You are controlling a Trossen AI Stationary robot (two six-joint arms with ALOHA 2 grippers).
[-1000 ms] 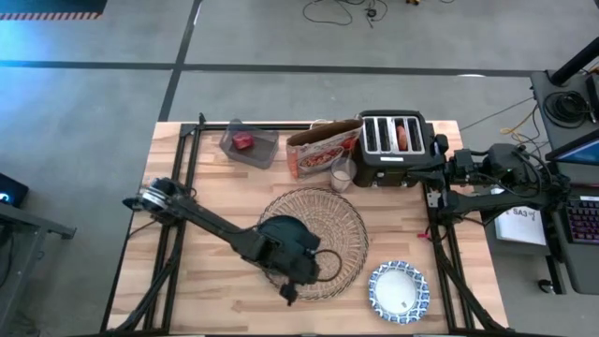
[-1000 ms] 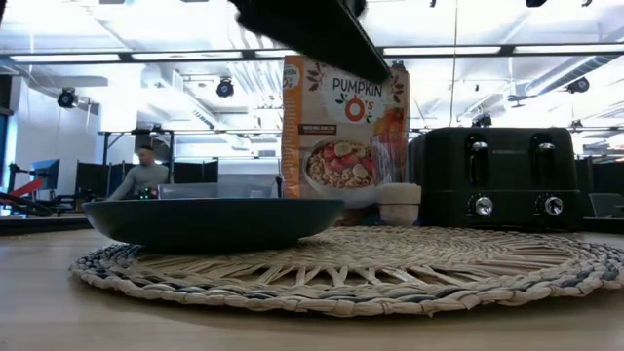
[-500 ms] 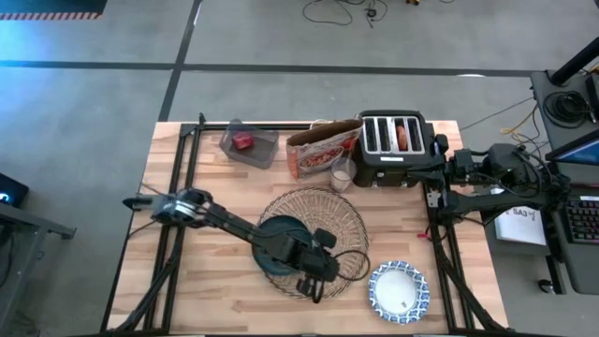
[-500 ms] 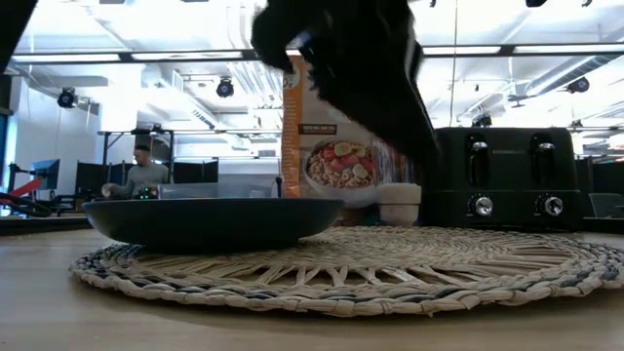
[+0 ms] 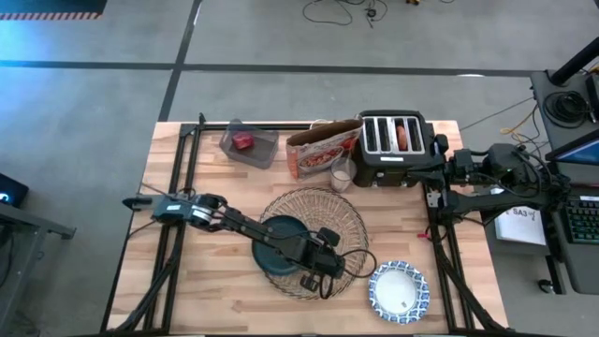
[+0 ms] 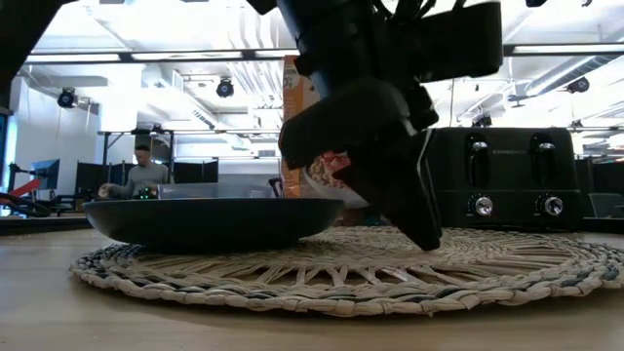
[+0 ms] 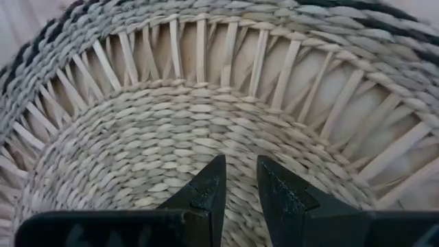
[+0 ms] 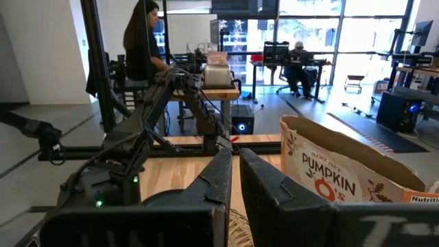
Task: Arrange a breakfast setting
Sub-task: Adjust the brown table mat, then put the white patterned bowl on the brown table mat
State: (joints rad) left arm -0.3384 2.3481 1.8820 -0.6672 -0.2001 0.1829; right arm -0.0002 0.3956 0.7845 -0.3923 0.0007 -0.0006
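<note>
High view: left gripper [image 5: 329, 279] over the placemat [image 5: 314, 241], at about 5 o'clock of the mat's centre, just right of the dark bowl [image 5: 284, 248]. Bowl sits on the mat's left part, roughly 9 o'clock of centre. Plate [image 5: 399, 289] is on bare table at 4 o'clock of the mat, just off its edge. Glass [image 5: 343, 175] stands at 12 o'clock of the mat, between the cereal bag [image 5: 323, 148] and the toaster [image 5: 400, 148]. Clear tub [image 5: 249, 143] with something red in it at 11 o'clock, near the far table edge. Right arm parked at the table's right edge by the toaster; its gripper is visible here.

Low view: left gripper [image 6: 424, 234] hangs low over the mat [image 6: 351, 268], tips at or just above the weave; can't tell whether they touch. Bowl [image 6: 214, 219] flat on the mat at 9 o'clock of the gripper. Toaster [image 6: 507, 178] behind at 3 o'clock. A person sits in the room far back.

Left wrist view: left gripper [image 7: 238, 178] has a narrow gap between its fingers [image 7: 209, 189], holding nothing, only mat [image 7: 206, 110] under it.

Right wrist view: right gripper [image 8: 234, 171] clenched, empty, fingers [image 8: 219, 178] nearly together. Cereal bag [image 8: 350, 175] ahead of it; people at desks beyond.
</note>
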